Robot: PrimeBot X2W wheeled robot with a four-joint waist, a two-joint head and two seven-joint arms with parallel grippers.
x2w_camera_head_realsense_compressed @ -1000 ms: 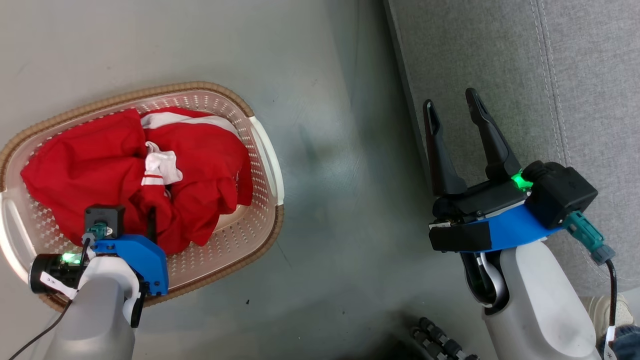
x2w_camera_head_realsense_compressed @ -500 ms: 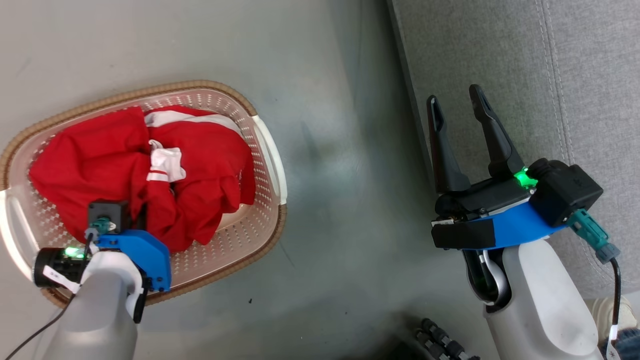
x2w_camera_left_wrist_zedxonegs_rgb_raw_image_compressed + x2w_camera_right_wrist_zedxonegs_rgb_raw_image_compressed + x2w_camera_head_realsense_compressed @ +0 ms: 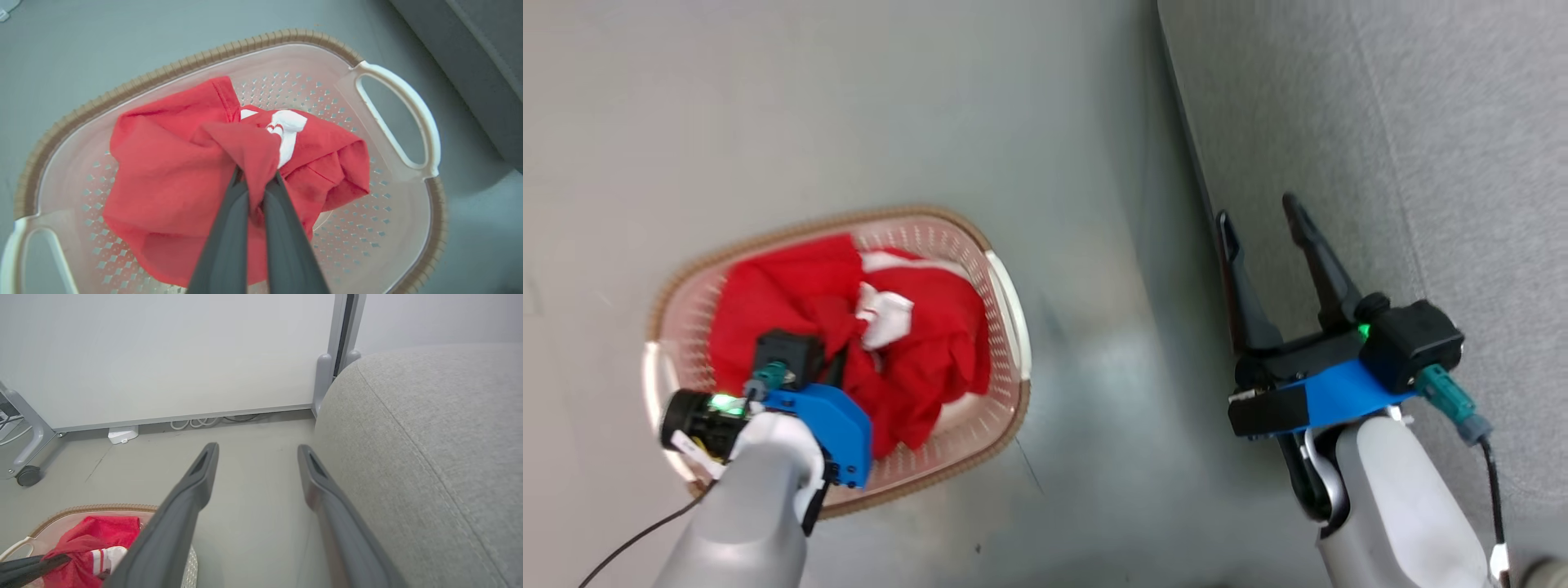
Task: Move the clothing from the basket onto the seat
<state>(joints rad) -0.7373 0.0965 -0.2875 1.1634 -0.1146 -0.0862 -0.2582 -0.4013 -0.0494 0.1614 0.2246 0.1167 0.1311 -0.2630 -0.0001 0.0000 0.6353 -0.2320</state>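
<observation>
The left forearm (image 3: 747, 506) and right forearm (image 3: 1388, 498) are pale grey rounded shells, each topped by a bright blue wrist bracket (image 3: 1339, 388), a black boxy camera block (image 3: 1409, 343), a teal plug (image 3: 1445, 392) and a small green light (image 3: 1361, 330). Thin black cable (image 3: 1491, 490) trails from each wrist; the left wrist's black cylinder (image 3: 686, 412) carries a white tag (image 3: 696, 451) with dark marks. The left gripper (image 3: 257, 179) and right gripper (image 3: 1258, 211) have two long dark grey tapering fingers, the right's with a slot near each tip.

The grey floor (image 3: 849, 98) carries the basket (image 3: 907, 212), with the seat (image 3: 1339, 122) standing apart on its right.
</observation>
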